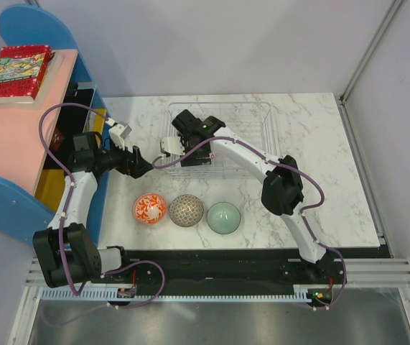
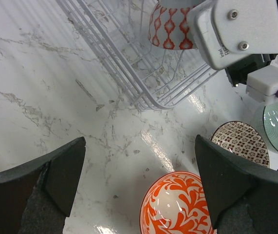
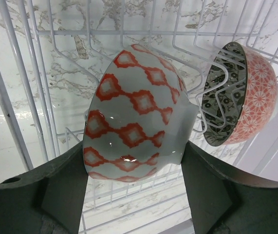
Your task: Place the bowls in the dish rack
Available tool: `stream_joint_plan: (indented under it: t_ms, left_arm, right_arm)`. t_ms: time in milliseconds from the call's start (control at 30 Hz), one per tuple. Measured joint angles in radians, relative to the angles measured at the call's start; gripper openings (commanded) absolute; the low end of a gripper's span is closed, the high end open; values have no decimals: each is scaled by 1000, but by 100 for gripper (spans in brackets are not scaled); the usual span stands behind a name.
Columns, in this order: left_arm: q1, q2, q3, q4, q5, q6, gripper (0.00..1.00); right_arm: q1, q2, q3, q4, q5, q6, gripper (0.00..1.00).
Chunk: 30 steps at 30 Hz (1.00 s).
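A blue-and-pink shelf unit (image 1: 18, 144) with a book (image 1: 14, 72) on top stands at the far left of the marble table (image 1: 319, 180). Just right of it, the left gripper (image 1: 141, 167) hangs over bare tabletop with its fingers spread wide and nothing between them. It is near the left near corner of the dish rack (image 1: 258, 118).

Three bowls sit in a row near the front edge, open side up. From left to right they are an orange floral bowl (image 1: 150, 209), a beige lattice bowl (image 1: 187, 210) and a pale mint bowl (image 1: 224, 217). The first lies directly below the left fingers in the wrist view.

Farther back, the clear rack holds the right gripper (image 3: 134, 148), reaching into its left part. Its fingers press either side of a red-diamond bowl (image 3: 134, 112) tipped on its side above the rack's wires. Whether that bowl touches the wires cannot be told.

To its right, a pink floral bowl (image 3: 255, 97) with a dark patterned inside stands on edge among the dividers.
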Motion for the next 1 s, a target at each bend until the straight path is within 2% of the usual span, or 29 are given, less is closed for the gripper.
stream_joint_plan:
  t_ms: [200, 333, 500, 800, 1000]
  left_arm:
    - [1, -5, 0, 0, 11, 0, 100]
    - [2, -7, 0, 0, 14, 0, 100]
    - [5, -8, 0, 0, 15, 0, 100]
    - [5, -8, 0, -1, 14, 1, 100]
    - [5, -7, 0, -31, 3, 53, 100]
  right_arm:
    - [-14, 14, 14, -6, -33, 34, 75]
    - [-21, 14, 19, -8, -50, 56, 87]
    - [-23, 14, 19, 3, -61, 87, 98]
    - [-20, -15, 18, -2, -82, 119, 98]
    - [1, -163, -46, 27, -75, 162, 98]
